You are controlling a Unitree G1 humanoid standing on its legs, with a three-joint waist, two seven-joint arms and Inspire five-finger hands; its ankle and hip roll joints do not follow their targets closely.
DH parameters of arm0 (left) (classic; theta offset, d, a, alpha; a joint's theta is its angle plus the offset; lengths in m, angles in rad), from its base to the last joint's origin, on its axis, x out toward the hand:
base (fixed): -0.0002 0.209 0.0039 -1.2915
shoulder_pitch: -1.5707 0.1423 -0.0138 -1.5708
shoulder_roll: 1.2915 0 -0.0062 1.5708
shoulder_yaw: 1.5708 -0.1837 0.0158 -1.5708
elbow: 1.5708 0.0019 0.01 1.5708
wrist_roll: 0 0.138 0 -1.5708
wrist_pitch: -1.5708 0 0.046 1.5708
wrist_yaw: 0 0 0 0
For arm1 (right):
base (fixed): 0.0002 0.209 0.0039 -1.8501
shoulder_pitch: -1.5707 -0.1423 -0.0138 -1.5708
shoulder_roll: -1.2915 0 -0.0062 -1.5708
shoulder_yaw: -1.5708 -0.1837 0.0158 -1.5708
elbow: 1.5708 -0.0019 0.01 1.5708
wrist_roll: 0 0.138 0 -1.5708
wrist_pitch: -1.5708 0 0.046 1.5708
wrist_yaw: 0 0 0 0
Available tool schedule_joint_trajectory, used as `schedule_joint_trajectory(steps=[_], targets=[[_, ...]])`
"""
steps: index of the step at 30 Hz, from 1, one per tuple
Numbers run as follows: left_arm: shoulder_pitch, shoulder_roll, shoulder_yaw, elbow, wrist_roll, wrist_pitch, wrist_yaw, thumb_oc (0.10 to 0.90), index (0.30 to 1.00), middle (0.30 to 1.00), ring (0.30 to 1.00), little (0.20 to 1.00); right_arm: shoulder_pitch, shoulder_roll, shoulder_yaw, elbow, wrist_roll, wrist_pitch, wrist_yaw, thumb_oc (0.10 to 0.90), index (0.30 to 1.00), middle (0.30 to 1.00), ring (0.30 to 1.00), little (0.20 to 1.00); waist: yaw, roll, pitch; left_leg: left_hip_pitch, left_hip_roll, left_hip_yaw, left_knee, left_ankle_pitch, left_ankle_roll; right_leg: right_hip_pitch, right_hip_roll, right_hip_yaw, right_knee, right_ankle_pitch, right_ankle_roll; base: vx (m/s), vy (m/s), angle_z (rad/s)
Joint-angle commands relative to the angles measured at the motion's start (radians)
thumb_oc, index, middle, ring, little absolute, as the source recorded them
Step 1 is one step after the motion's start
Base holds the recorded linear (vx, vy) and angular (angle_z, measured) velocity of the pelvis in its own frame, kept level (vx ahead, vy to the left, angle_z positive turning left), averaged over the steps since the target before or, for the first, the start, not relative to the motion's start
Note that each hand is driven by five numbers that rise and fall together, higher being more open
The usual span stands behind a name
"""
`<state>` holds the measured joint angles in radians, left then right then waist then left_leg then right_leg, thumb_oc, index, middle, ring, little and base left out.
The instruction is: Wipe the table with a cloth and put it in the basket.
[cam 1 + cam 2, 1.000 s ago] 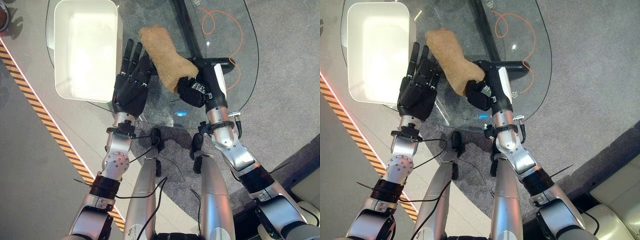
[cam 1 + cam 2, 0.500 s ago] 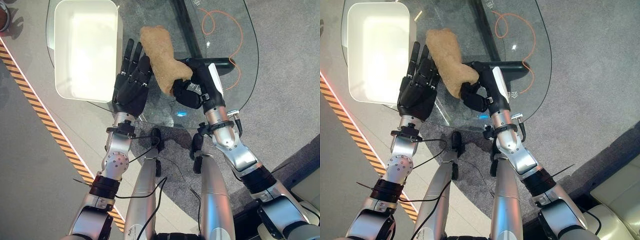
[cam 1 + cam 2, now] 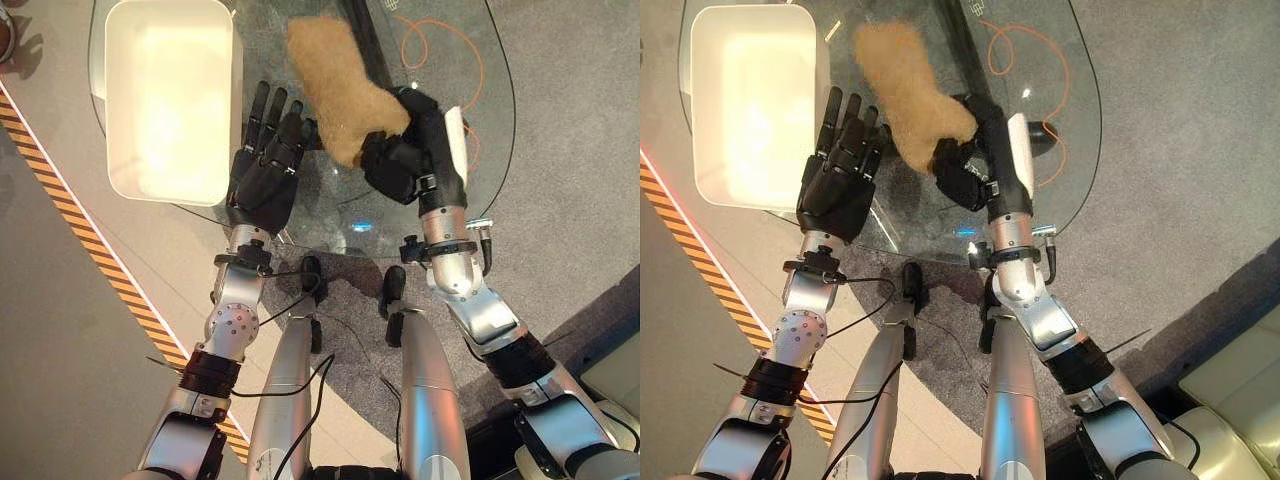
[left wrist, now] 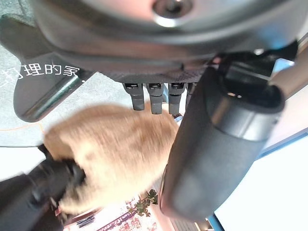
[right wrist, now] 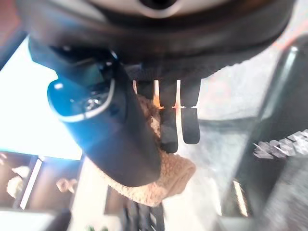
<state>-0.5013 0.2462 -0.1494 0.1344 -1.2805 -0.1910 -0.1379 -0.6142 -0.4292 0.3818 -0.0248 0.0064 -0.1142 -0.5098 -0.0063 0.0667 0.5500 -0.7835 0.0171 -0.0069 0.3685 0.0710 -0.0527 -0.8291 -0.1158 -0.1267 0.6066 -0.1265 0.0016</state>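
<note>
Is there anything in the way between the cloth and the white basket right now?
Yes: the open left hand is held above the glass table, between the tan cloth gripped by the right hand and the white basket.

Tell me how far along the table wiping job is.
Not wiping at this moment. The right hand grips the tan cloth, which is held up above the glass table. The left hand is held open beside it. How much is wiped cannot be told. Still left: dropping the cloth into the white basket, which holds nothing yet.
</note>
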Motion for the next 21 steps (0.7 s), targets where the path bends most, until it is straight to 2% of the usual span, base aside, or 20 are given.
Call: schedule_joint_trajectory(steps=[1,9,21], targets=[[-0.036,0.014,0.015,-0.172,0.028,-0.052,-0.024,0.8,0.9,0.9,0.9,0.9,-0.1,0.056,-0.079,-0.283,-0.066,-0.227,-0.059,0.1,0.3,0.3,0.3,0.2,-0.006,-0.014,-0.03,0.06,-0.054,0.082,0.038,-0.11,0.049,0.053,0.061,-0.019,-0.074,0.014,0.016,0.0,0.0,0.0],[-0.037,0.013,0.02,-0.188,0.025,-0.037,-0.019,0.8,0.9,0.9,0.9,0.9,-0.088,0.069,-0.071,-0.298,-0.038,-0.226,-0.009,0.1,0.3,0.3,0.3,0.2,-0.006,-0.014,-0.03,0.064,-0.056,0.083,0.03,-0.106,0.049,0.059,0.064,-0.017,-0.084,0.016,0.015,-0.01,0.001,-0.04],[-0.084,0.017,0.013,-0.191,0.013,-0.04,-0.097,0.8,0.9,0.9,0.9,0.9,-0.118,0.053,-0.008,-0.27,-0.022,-0.162,0.059,0.1,0.3,0.3,0.3,0.2,-0.005,-0.014,-0.03,0.064,-0.053,0.086,0.021,-0.098,0.042,0.06,0.063,-0.021,-0.089,0.013,0.011,0.0,0.0,0.0]])
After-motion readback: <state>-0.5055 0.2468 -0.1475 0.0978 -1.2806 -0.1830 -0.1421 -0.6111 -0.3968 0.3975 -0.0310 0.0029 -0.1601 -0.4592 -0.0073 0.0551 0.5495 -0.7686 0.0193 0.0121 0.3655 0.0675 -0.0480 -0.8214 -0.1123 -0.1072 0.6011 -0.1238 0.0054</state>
